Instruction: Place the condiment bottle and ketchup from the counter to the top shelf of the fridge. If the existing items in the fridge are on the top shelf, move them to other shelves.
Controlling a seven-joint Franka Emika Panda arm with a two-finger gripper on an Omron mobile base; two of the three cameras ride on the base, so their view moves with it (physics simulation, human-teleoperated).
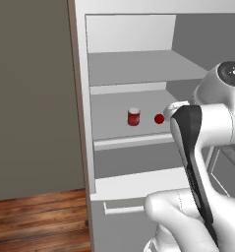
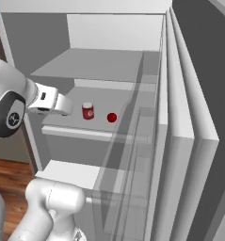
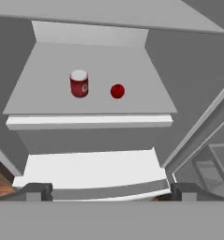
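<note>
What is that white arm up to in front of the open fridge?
The arm is facing into the open fridge with its gripper open and holding nothing. A short red jar with a white lid and a small round red fruit sit side by side, apart, on a grey shelf; the shelf above is bare. The gripper is short of both, so nothing has been picked up yet.

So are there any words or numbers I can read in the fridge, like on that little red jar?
Short red jar with a white lid, on a grey fridge shelf: a white mark on its side, too blurred to read.
Small round red fruit beside the jar: no writing.
White-grey fridge walls, shelves and white drawer: no words, numbers or signs.
</note>
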